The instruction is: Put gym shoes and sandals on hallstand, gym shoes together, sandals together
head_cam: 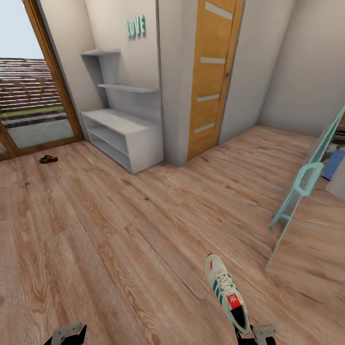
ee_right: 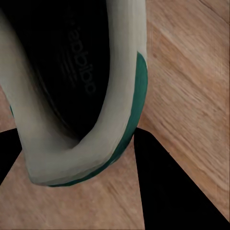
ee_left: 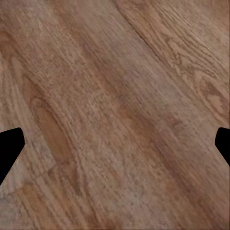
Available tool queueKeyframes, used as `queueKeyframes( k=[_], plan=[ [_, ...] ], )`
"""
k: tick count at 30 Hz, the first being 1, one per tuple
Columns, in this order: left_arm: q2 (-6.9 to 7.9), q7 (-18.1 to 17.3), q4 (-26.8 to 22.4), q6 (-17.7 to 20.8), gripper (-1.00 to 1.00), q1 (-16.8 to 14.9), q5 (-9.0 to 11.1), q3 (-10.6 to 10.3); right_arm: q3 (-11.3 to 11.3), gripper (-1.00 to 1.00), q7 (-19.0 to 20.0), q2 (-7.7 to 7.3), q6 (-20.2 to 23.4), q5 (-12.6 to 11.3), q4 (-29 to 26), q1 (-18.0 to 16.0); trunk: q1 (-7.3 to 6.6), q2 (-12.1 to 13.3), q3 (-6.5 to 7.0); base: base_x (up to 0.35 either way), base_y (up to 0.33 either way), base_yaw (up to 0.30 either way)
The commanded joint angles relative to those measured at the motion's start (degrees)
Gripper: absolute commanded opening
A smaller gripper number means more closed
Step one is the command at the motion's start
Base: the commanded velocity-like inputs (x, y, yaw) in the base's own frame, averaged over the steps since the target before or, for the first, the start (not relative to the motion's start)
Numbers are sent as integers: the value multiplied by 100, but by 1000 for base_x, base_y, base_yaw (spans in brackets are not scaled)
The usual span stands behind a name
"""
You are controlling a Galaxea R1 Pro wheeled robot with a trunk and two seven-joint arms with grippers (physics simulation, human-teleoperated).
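Note:
One cream-white gym shoe (head_cam: 226, 292) with green stripes hangs low at the bottom right, toe pointing away from me. My right gripper (head_cam: 251, 334) is shut on its heel end. In the right wrist view the shoe's heel collar (ee_right: 110, 120) runs between the black fingers (ee_right: 167, 191). My left gripper (head_cam: 67, 334) sits at the bottom left, open, over bare corridor floor (ee_left: 115, 96). A dark brown sandal (head_cam: 48, 158) lies on the floor at far left by the glass door. The light-grey hallstand (head_cam: 122, 132) stands against the wall ahead, its flat top bare.
A thin floating wall shelf (head_cam: 127, 87) hangs above the hallstand. An orange door (head_cam: 211, 72) stands right of a wall corner. A teal frame (head_cam: 299, 189) leans at the right edge. Wide wood flooring (head_cam: 120, 230) stretches between me and the hallstand.

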Motion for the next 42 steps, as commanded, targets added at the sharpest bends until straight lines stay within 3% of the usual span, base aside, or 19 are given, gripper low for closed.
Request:
queueKeyframes(
  k=[1, 29, 42],
  plan=[
    [-1, -57, 8, -10, 100, -4, 11, 49, -50, -100, 55, 1, -20, 0, 0, -3, 2, -2, -7, 312, 157, 257],
    [2, -57, 8, -10, 100, -6, 18, 59, -50, -100, 55, 1, -20, 0, 0, -5, 2, -2, -13, 312, 153, 275],
    [7, -56, 8, -10, 100, -6, 18, 60, -50, -100, 55, 1, -20, 0, 0, -5, 2, -2, -13, 325, 51, 277]
  ],
)
